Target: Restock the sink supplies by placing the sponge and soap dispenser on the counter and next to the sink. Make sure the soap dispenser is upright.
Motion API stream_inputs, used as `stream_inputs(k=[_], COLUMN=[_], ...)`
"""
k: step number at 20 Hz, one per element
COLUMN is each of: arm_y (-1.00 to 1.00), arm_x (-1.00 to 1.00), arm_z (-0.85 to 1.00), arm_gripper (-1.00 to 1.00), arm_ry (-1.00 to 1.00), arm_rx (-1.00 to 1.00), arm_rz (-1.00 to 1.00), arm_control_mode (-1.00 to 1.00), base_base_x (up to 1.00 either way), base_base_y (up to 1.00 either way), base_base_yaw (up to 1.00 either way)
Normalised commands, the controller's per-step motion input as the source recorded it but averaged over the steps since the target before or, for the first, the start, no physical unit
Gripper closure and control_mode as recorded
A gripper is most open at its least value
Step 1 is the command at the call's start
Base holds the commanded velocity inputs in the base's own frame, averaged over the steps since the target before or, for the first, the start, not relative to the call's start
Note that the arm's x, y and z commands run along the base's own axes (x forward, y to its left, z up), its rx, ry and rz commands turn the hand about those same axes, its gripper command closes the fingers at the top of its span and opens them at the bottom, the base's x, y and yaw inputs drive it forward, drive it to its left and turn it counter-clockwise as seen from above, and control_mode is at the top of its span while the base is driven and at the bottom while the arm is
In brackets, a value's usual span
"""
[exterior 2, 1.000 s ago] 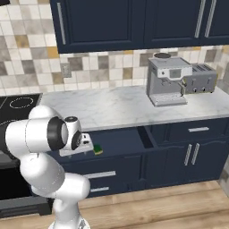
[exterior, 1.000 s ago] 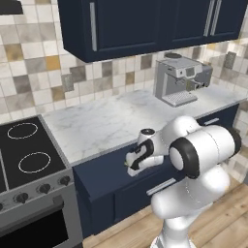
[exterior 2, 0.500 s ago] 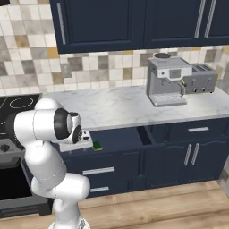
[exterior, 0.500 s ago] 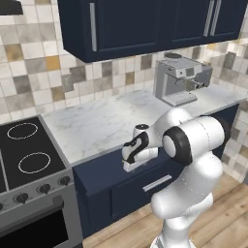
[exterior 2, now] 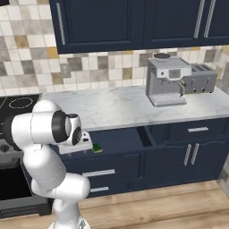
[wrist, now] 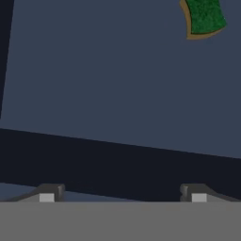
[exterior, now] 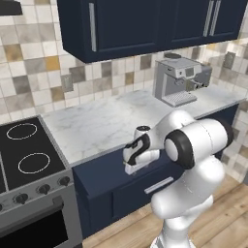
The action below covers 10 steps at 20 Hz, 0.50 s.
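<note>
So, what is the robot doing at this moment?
The white arm reaches down into an open drawer below the marble counter. Its claw is open and holds nothing. The green sponge lies on the drawer floor, apart from the claw. Nothing has been put on the counter yet.

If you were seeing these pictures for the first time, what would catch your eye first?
The white arm's open two-finger gripper hangs over an open navy drawer below the veined white marble counter. Inside the drawer lies a small green sponge with a yellow layer. A steel espresso machine stands at the counter's right end.
</note>
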Motion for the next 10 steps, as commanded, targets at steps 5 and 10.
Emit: stream_inputs(k=[5, 10], arm_y=[-0.38, -0.48], arm_x=[-1.0, -1.0], arm_z=[-0.64, -0.51], arm_gripper=[-1.0, -1.0], arm_ry=[-0.05, -0.08], arm_rx=[0.0, 0.01], arm_rz=[0.0, 0.0], arm_control_mode=[-1.0, -1.0], base_base_x=[0.0, 0.0], base_base_y=[0.0, 0.0], base_base_yaw=[0.0, 0.0])
